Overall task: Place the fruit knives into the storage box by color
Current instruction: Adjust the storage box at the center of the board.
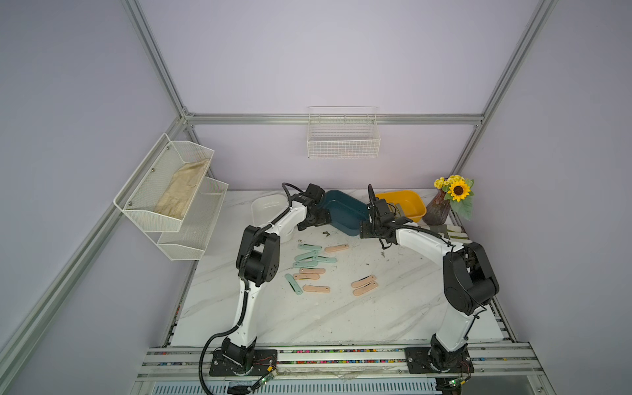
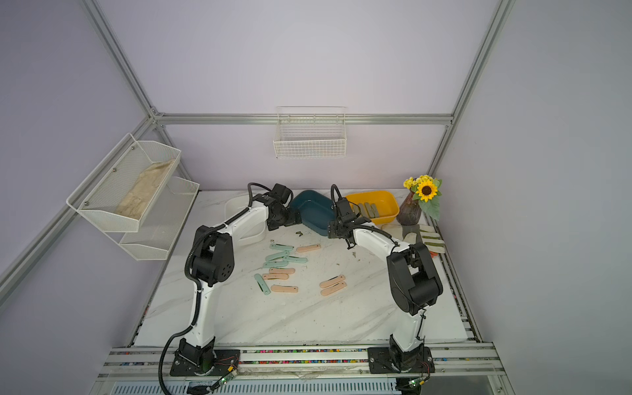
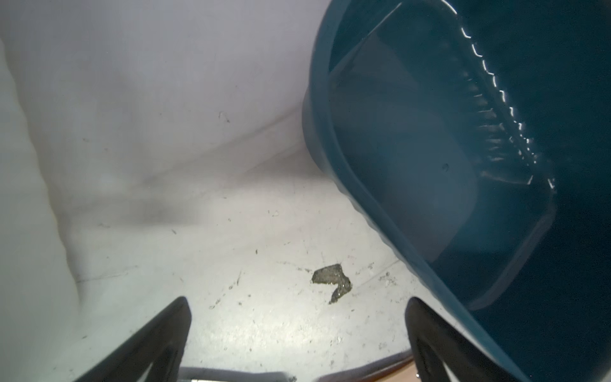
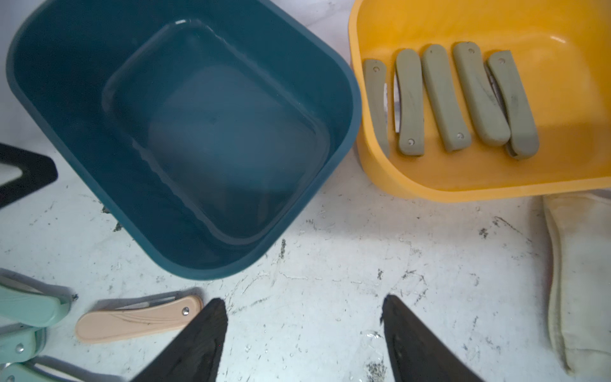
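Reference: the dark blue box (image 1: 346,213), which sits skewed at the back of the marble table (image 1: 325,318).

Left gripper (image 3: 297,307): just beside the blue box's left wall and above the table. Its jaws are spread wide with nothing between them. A dark fleck of debris (image 3: 332,279) lies on the table ahead of it, near the box's corner.

Right gripper (image 4: 304,302): at the blue box's near right corner. Its jaws stand apart over the table and grip nothing.

Yellow box (image 4: 463,178): hard against the blue box's right side; actual contact cannot be confirmed. Five olive knives (image 4: 443,99) lie side by side in it, two of them overlapping.

Mint green knives (image 1: 309,255) and peach knives (image 1: 309,275): scattered on the table in front of the blue box. One peach knife (image 4: 139,319) lies nearest it.

White box (image 1: 268,205): left of the blue box, partly hidden by the left arm.

Striped glove (image 2: 425,239) and vase of flowers (image 1: 439,208): well right of the blue box, past the yellow box.
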Robot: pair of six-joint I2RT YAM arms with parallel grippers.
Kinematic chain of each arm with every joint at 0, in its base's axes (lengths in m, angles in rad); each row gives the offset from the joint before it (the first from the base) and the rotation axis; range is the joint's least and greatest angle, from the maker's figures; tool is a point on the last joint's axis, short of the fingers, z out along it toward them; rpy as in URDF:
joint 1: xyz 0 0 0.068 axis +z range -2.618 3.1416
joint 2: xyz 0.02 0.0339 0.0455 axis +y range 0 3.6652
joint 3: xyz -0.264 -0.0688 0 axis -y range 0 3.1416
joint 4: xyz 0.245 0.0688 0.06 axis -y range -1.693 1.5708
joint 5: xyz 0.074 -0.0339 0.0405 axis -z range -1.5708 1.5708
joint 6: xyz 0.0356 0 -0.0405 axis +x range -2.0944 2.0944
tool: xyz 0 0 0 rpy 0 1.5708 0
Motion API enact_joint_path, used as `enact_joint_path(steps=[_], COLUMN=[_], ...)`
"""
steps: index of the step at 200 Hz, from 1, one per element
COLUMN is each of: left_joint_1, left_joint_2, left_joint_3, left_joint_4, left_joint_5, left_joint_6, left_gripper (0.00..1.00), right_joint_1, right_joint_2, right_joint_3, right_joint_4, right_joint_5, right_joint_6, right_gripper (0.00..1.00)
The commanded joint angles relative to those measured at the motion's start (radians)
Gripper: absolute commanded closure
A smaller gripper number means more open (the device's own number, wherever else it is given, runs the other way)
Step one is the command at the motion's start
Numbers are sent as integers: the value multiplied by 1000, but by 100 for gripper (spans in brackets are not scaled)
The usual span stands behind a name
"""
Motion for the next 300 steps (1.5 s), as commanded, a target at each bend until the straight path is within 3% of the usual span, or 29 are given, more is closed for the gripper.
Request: enact_joint_path(steps=[1, 32, 58, 86, 154, 214, 300], left_joint_1=[2, 3, 3, 4, 13, 21, 19], left_joint_2=[17, 29, -31, -69, 49, 88, -2], left_joint_3=[130, 149, 52, -12, 142, 167, 32], left_joint_4=[5, 49, 177, 247, 91, 79, 48], left_joint_5=[-20, 12, 41, -5, -77, -86, -16], left_joint_6=[-16, -26, -38, -45, -59, -60, -85], left_gripper=[0, 0, 0, 0, 0, 0, 0], right_joint_1=[-7, -9, -15, -20, -25, -27, -34], right_joint_2=[-40, -42, -43, -44, -49, -55, -11], right_joint_3=[-15, -18, -22, -32, -23, -27, 16], right_joint_4=[16, 17, 18, 25, 21, 19, 32], right_joint_5=[-9, -8, -9, -16, -20, -25, -38], right_joint_6=[13, 9, 6, 4, 7, 6, 4], right_gripper=[23, 23, 23, 23, 23, 23, 23])
